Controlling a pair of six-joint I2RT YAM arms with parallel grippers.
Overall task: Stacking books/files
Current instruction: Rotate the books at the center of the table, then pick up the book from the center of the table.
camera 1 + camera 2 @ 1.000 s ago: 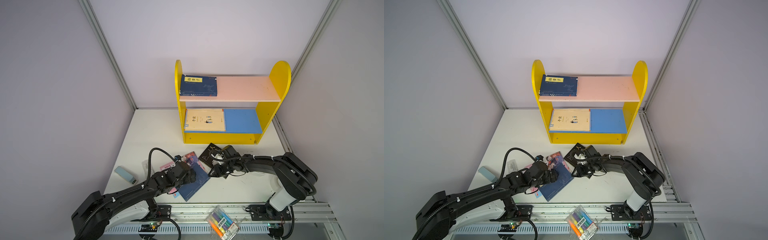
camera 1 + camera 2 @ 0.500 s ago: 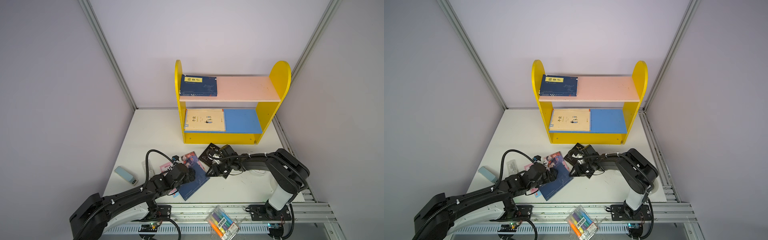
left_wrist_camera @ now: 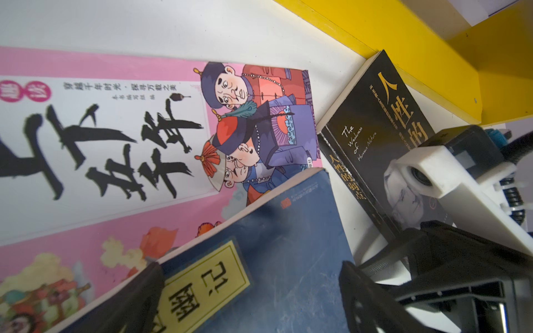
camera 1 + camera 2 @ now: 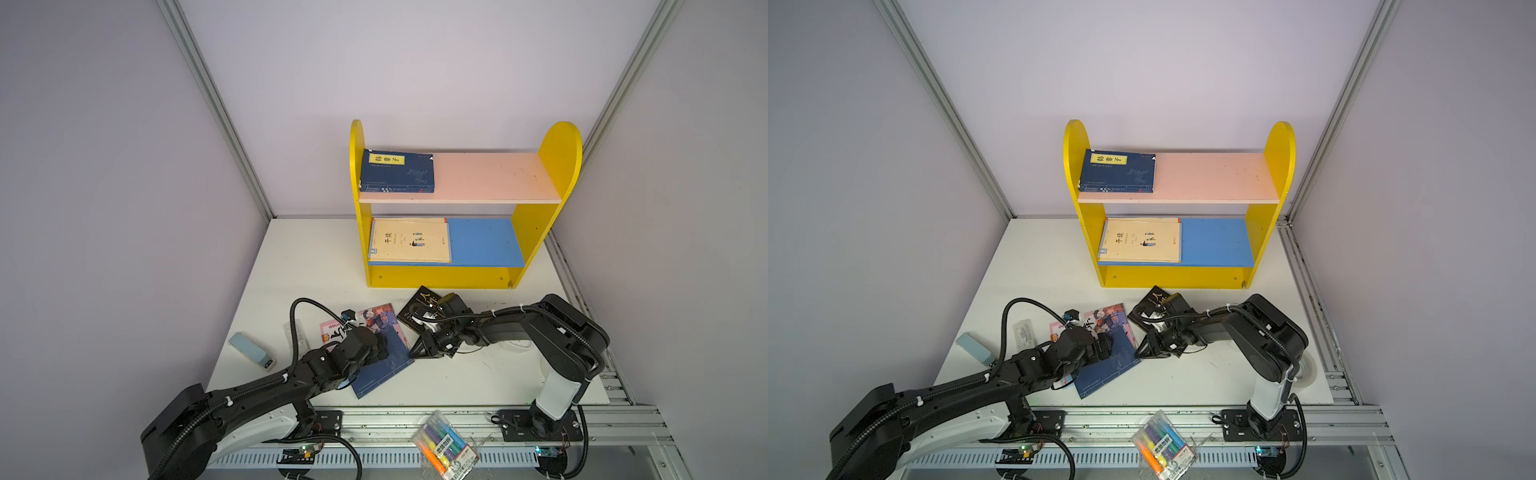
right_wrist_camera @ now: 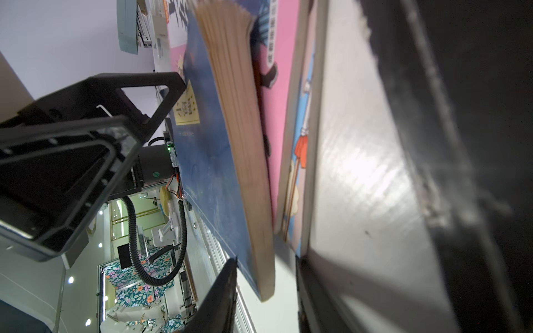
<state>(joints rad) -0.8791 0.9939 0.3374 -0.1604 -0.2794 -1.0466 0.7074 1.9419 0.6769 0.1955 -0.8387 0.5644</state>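
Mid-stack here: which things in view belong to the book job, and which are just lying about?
Job: navy book on the table, pink cartoon book, black book, shelved navy book, shelved cream book.
Lying about: marker pack, pale blue case.

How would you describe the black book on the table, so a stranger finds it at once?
Start at the yellow shelf on the white table. Just in front of its base lies the black book, partly under the right arm. Unlike the pink book and the navy book beside it, it is black with gold characters and a pale portrait.
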